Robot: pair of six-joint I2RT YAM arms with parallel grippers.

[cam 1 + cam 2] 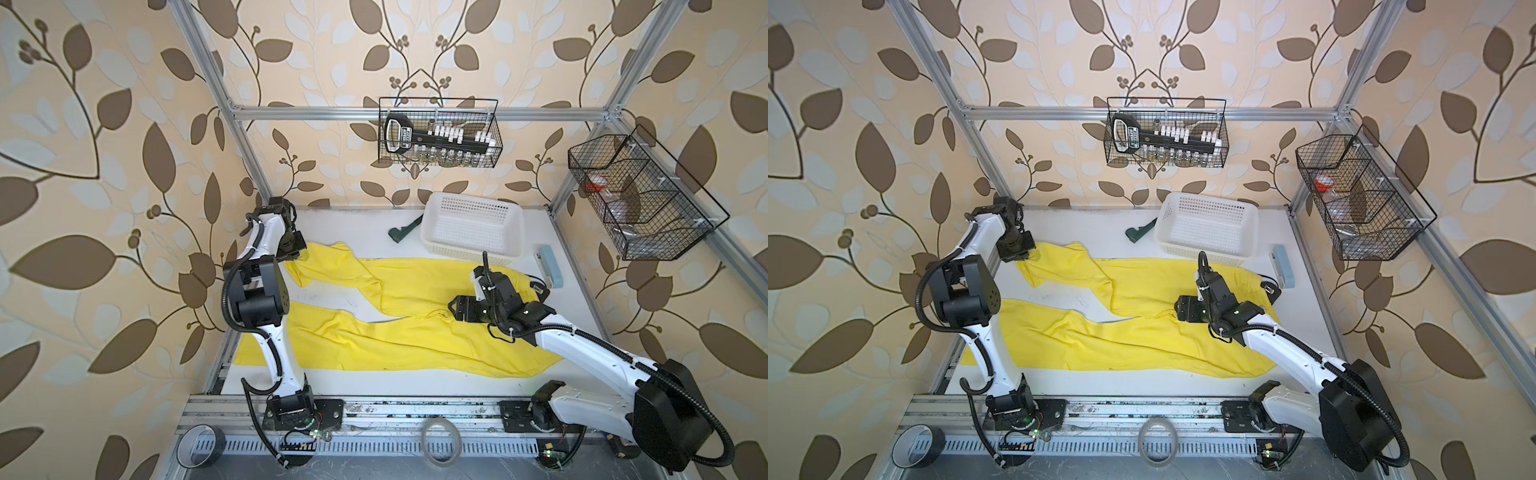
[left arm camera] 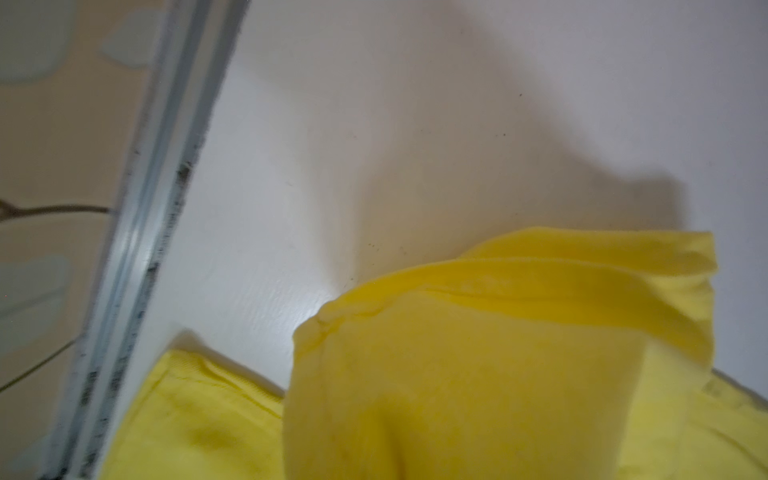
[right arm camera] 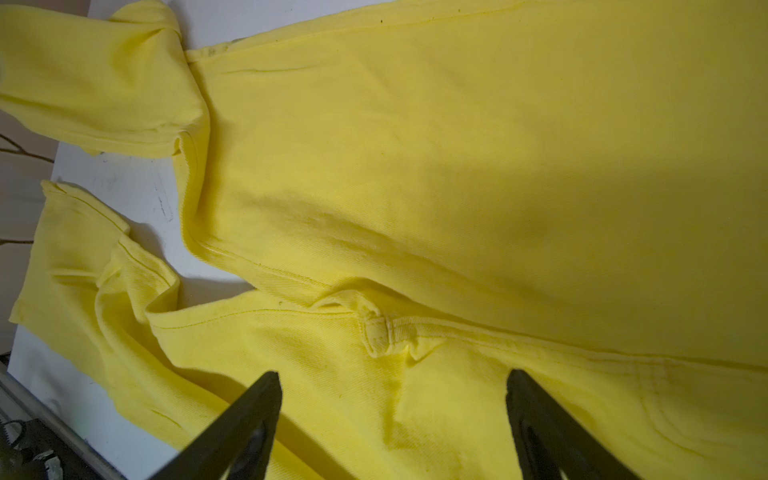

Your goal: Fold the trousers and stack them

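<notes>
Left gripper (image 1: 295, 254): clamped tight on the cuff (image 2: 519, 282) of the far leg of the bright yellow soft fabric trousers (image 1: 395, 345), at the far-left corner of the white tabletop (image 1: 374, 390). Its fingers are hidden in the left wrist view. That view shows the cuff bunched up close to the lens and raised off the table, with more yellow cloth flat beneath it.

Right gripper (image 3: 391, 374): jaws spread wide, nothing between them. The black fingers (image 3: 249, 415) hover just above the fabric beside the crotch seam (image 3: 380, 332). I can't tell whether the tips touch the cloth.

Trousers: spread across the table in both top views, waist to the right, both legs running left. The near leg lies flat along the front, and the far leg is creased near its cuff. A white perforated plastic basket (image 1: 471, 224) sits just beyond their far edge.
</notes>
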